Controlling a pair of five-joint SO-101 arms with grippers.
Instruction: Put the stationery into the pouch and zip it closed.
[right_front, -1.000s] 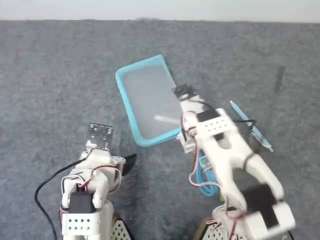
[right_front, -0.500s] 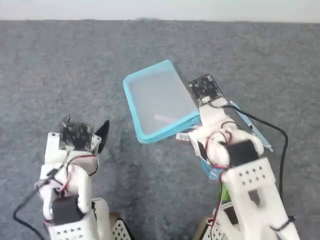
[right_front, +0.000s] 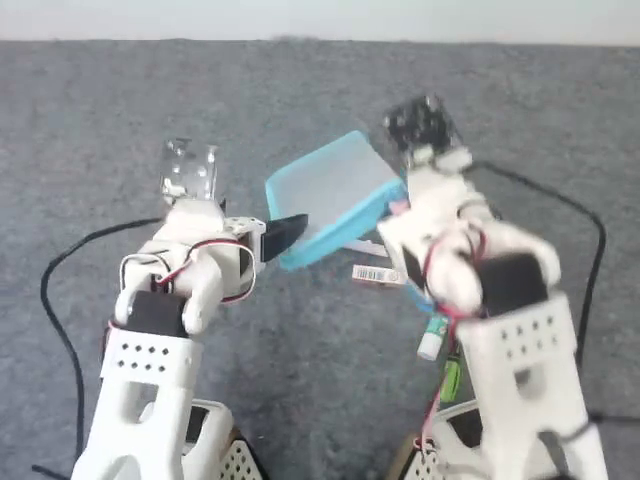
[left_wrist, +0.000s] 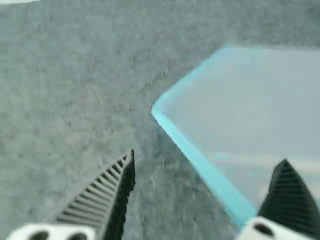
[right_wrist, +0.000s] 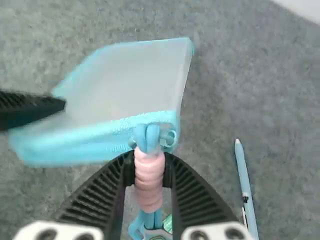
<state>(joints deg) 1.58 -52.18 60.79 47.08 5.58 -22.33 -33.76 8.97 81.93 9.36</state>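
Gaping wide, the left hand straddles a blue-edged corner of the clear pouch, which tilts over the grey surface between the two arms. The right hand is clamped on a pink tab at the pouch's zip end, with a blue pen lying near on the surface

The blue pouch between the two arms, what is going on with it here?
The right gripper has its jaws shut on a pink tab at the zipper end of the blue pouch, which sits tilted over the grey table. The left gripper is at the pouch's other side, jaws open with its blue edge between them, not gripping. A light blue pen lies on the table beside the right arm, outside the pouch, so the packing does not look finished.
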